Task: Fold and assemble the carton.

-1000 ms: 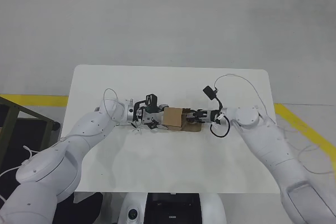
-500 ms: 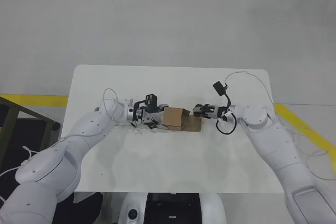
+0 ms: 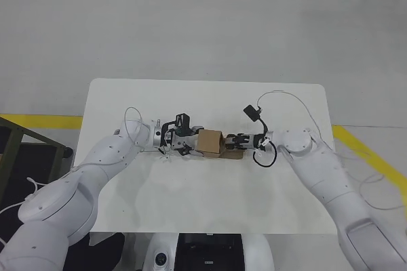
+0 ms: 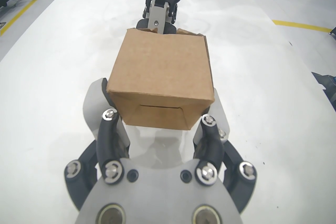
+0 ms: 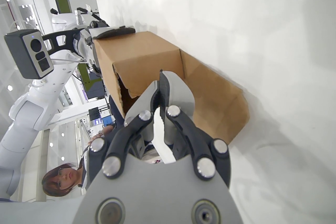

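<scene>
While the carton (image 3: 210, 142) lies on its side near the middle of the white worktop (image 3: 156, 196), both arms meet it from opposite ends.

Left arm: the left end effector (image 4: 157, 107) is level with the worktop at the carton's (image 4: 162, 72) closed end. Its two fingers (image 4: 94, 99) sit one against each side wall, so it is gripping the carton. The end face between the fingers shows a tuck slot. In the top view this end effector (image 3: 184, 141) is on the side of the carton towards the left arm.

Right arm: the right end effector (image 5: 160, 79) is at the opposite, open end. Its fingers (image 5: 181, 88) are pressed together with nothing visible between them. The tips lie at the mouth of the carton (image 5: 147, 62), by the edge of the opening. The left wrist view shows the same end effector (image 4: 159, 25) with its tip just behind the carton's far top edge. From above it (image 3: 232, 141) touches or nearly touches the carton; which cannot be told.

Carton condition: one flap (image 5: 215, 104) at the open end is spread flat on the worktop, extending towards the right arm. It appears in the top view (image 3: 235, 154) beside the right end effector. The interior at the open end is dark, and a side edge there looks ragged.
</scene>
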You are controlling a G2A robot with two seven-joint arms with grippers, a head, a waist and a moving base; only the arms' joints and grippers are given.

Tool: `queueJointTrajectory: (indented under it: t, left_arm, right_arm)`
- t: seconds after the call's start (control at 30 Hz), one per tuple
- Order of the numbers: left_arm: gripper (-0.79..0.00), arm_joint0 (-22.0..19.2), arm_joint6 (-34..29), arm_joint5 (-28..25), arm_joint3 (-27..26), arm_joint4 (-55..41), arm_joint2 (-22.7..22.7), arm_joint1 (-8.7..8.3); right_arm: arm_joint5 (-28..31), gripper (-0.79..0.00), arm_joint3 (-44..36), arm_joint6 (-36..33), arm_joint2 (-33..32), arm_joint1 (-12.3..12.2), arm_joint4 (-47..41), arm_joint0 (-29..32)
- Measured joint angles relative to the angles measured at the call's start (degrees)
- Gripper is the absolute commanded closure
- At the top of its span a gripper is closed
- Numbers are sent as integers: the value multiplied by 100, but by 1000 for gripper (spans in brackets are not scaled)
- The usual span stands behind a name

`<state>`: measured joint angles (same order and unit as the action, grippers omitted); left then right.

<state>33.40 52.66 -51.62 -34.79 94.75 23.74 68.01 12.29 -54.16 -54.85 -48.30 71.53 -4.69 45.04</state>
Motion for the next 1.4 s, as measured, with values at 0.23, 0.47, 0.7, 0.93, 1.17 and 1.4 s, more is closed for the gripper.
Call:
queueJointTrajectory:
  t: [0.23, 0.47, 0.7, 0.93, 1.17, 1.4]
  left_arm:
    - [-603, 9, 4, 5, -31, 20, 15, -8]
    - [-597, 14, -8, -8, -54, 36, 29, -14]
    - [-597, 20, -9, -8, -57, 50, 52, -14]
    - [-591, 25, -1, -1, -58, 95, 72, -9]
    - [-591, 31, 5, 6, -57, 134, 97, -5]
    - [-594, 41, 3, 3, -64, 152, 121, -3]
  right_arm:
    - [49, 0, 108, -160, 156, 120, -219, -95]
    - [81, 0, 521, -326, 365, 317, -578, -323]
    - [87, 0, 915, -477, 508, 484, -843, -484]
    - [37, 0, 1212, -568, 618, 634, -1039, -588]
    - [93, 0, 1493, -610, 685, 755, -1100, -697]
    - [181, 0, 1693, -607, 669, 807, -1101, -739]
